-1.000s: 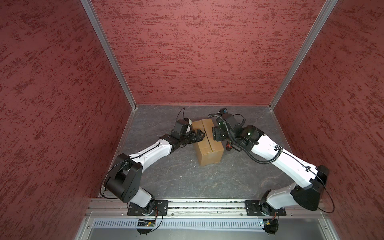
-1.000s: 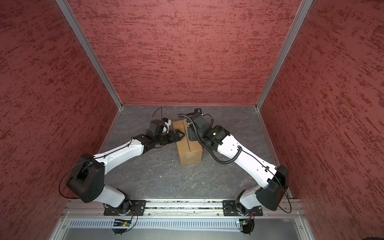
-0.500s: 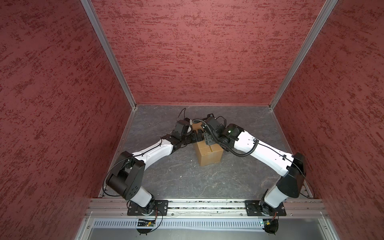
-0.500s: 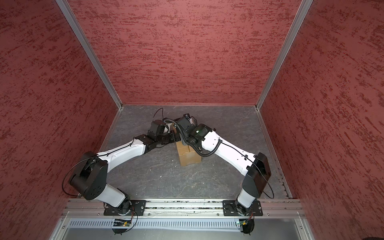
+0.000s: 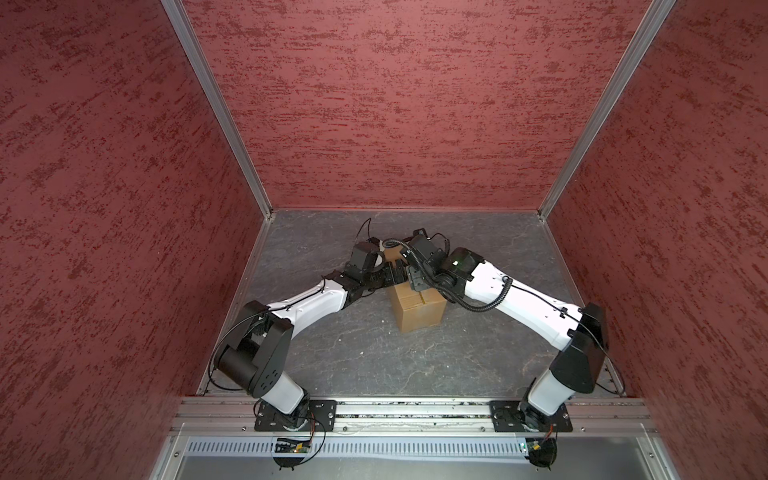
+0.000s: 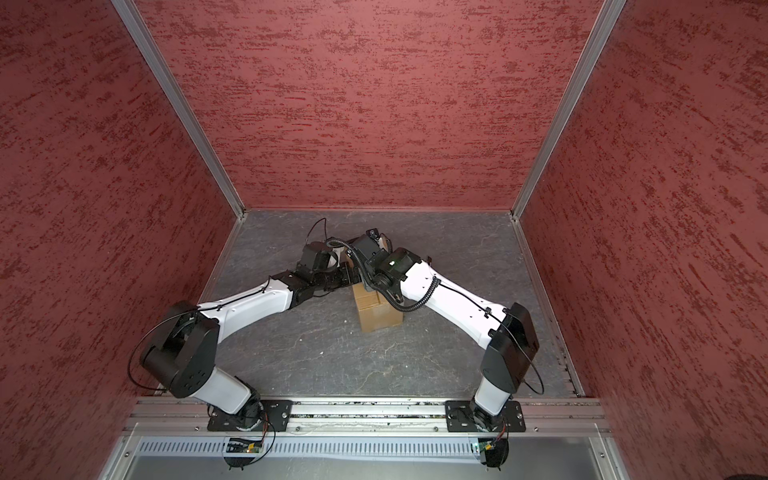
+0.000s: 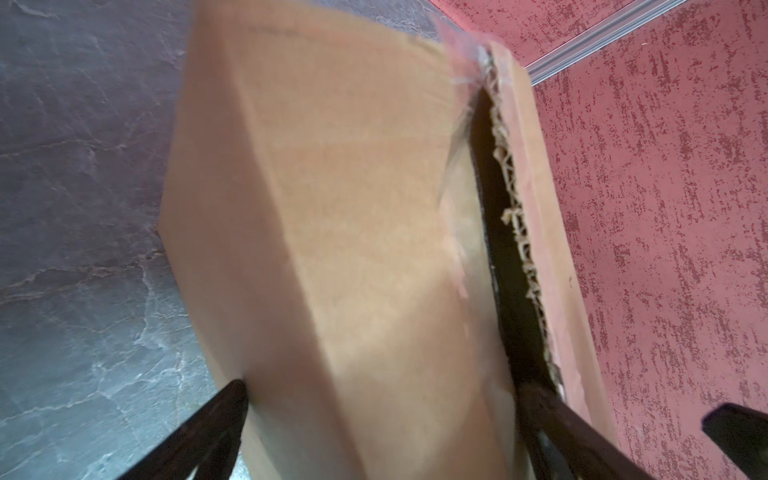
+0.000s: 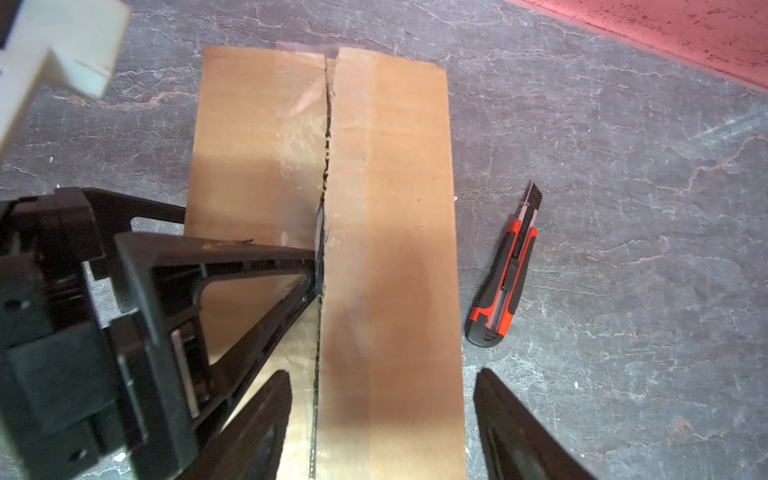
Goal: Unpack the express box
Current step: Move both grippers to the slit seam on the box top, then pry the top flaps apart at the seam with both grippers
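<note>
The express box (image 5: 417,307) (image 6: 380,318) is a plain brown carton standing on the grey floor, its top flaps split along a ragged centre seam (image 8: 324,166). My left gripper (image 7: 384,388) (image 5: 392,275) is open wide across one top flap. One of its fingertips (image 8: 309,272) sits in the seam and the other rests against the box's outer wall. My right gripper (image 8: 382,374) (image 5: 413,279) hovers open over the other flap, one finger above the seam side and one past the box's outer edge. Neither holds anything.
An orange-and-black utility knife (image 8: 505,282) lies on the floor close beside the box; the top views do not show it, as the right arm covers it. Red walls (image 5: 415,104) enclose the grey floor (image 5: 374,357) on three sides. The arm bases sit on the front rail (image 5: 415,411).
The right arm came down a little and still hangs over the box's top. Its jaws widened slightly. The left gripper stayed at the seam.
</note>
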{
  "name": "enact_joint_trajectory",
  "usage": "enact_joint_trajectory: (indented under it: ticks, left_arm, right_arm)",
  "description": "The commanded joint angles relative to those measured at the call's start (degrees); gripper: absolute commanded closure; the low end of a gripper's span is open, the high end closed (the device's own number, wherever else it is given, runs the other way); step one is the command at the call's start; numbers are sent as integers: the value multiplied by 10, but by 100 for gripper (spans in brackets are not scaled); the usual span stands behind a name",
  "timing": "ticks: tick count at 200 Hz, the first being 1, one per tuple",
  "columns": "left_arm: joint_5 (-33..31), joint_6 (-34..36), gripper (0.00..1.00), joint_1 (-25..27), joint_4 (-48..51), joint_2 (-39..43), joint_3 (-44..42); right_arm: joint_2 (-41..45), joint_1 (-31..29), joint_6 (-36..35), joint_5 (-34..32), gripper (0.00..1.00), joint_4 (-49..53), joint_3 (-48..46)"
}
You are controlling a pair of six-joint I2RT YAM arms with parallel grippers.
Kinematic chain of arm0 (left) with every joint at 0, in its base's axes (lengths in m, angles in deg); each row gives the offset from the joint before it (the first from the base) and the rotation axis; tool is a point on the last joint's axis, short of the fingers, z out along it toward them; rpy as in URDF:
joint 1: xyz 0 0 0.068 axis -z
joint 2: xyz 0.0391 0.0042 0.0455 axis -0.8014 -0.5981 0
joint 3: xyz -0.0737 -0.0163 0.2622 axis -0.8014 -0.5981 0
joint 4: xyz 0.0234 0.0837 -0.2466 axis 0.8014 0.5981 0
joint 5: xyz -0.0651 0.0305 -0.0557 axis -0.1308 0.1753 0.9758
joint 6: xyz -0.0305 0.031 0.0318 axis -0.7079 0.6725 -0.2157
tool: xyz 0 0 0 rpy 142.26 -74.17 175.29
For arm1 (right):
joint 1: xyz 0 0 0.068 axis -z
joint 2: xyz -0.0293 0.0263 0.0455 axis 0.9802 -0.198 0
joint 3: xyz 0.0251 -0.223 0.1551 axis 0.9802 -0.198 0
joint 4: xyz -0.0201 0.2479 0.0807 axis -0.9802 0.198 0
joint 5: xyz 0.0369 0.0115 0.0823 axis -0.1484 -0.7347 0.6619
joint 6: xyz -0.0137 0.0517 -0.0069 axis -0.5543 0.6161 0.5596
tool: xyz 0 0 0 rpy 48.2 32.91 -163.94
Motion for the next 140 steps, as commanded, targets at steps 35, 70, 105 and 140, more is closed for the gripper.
enact_joint_trajectory:
  ticks: [35, 70, 105, 140]
  left_arm:
    - [8, -5, 0, -3, 2, -19, -19]
    - [10, -8, 0, -7, -5, -15, -26]
    - [12, -8, 0, -10, -4, -14, -30]
    - [14, -9, 0, -11, -6, -12, -34]
  right_arm:
    - [-6, -5, 10, -9, 27, -28, -30]
    - [-9, -5, 12, -16, 27, -43, -52]
    - [-16, -5, 18, -36, 27, -42, -60]
    - [-24, -5, 23, -62, 27, -28, -58]
